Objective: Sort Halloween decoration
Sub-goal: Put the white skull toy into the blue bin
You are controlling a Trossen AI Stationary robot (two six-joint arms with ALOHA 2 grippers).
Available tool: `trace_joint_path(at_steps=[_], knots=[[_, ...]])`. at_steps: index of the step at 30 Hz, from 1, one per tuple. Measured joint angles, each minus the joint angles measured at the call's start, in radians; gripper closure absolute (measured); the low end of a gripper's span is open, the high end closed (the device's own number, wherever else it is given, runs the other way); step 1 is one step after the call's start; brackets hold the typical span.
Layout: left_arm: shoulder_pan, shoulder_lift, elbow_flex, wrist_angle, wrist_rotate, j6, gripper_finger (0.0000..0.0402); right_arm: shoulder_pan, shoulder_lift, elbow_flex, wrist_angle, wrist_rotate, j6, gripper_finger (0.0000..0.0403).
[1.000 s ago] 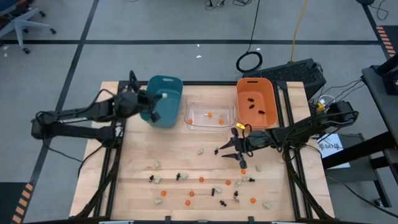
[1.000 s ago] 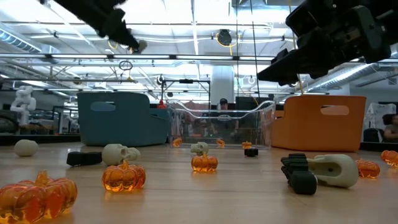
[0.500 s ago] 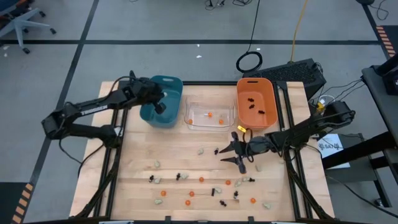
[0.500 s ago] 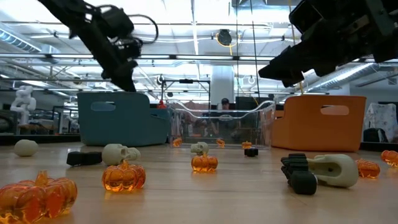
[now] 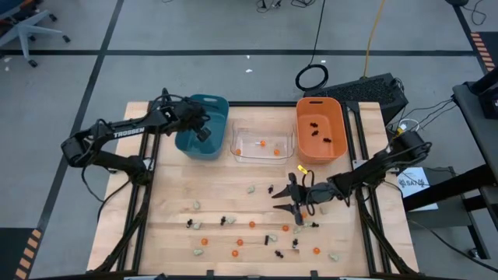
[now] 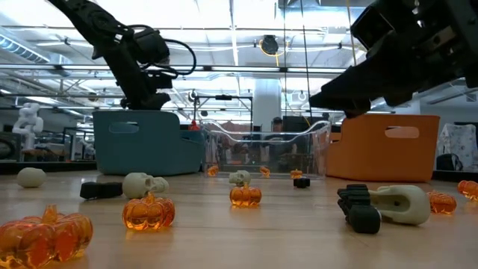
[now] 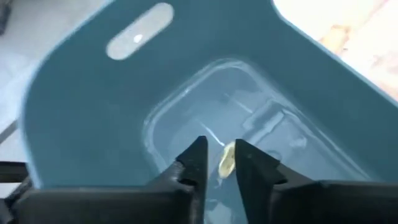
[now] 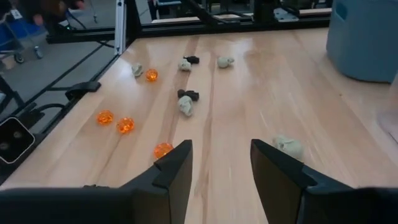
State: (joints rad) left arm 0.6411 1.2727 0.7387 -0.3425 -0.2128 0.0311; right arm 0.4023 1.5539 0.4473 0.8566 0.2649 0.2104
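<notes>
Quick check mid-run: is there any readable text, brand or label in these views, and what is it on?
"TROSSEN" (partly legible): white lettering on the left arm's link, high view.
Paper sheet beside the table's right edge: dark print, too small to read.
Bins and trinkets: no text visible.

Open right tool [image 8: 221, 163] above scattered trinkets [image 8: 186, 104] on wooden table [image 8: 261, 93]

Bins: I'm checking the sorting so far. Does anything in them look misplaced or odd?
Nothing stands out. The clear bin holds only orange pieces, the orange bin only black pieces, and the teal bin shows one pale lump. All three bins stand upright.
</notes>
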Motion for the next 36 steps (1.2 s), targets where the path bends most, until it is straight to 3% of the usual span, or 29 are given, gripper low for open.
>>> trace_joint_path(at_steps=[3, 8, 12, 17, 26, 31, 36], knots=[[-0.014, -0.026, 0.000, 0.000, -0.004, -0.017, 0.0294, 0.000, 0.001, 0.000, 0.001, 0.004, 0.009, 0.0257], [-0.130, -0.126, 0.000, -0.002, 0.002, -0.086, 0.0298, -0.001, 0.001, 0.007, -0.002, 0.086, -0.007, 0.0257], [-0.310, -0.225, 0.000, -0.002, -0.018, -0.155, 0.0311, -0.011, 0.022, 0.056, -0.022, 0.101, -0.048, 0.0247], [-0.600, -0.273, -0.024, 0.041, -0.160, -0.224, 0.0316, -0.024, 0.120, 0.138, -0.024, 0.105, -0.087, 0.0220], [-1.053, -0.199, -0.032, 0.140, -0.402, -0.253, 0.0316, -0.049, 0.327, 0.257, -0.023, 0.132, -0.091, 0.0185], [-1.168, -0.119, -0.032, 0.207, -0.452, -0.252, 0.0316, -0.076, 0.398, 0.294, -0.022, 0.135, -0.087, 0.0183], [-1.215, -0.027, -0.032, 0.244, -0.495, -0.255, 0.0316, -0.102, 0.442, 0.327, -0.037, 0.156, -0.090, 0.0175]])
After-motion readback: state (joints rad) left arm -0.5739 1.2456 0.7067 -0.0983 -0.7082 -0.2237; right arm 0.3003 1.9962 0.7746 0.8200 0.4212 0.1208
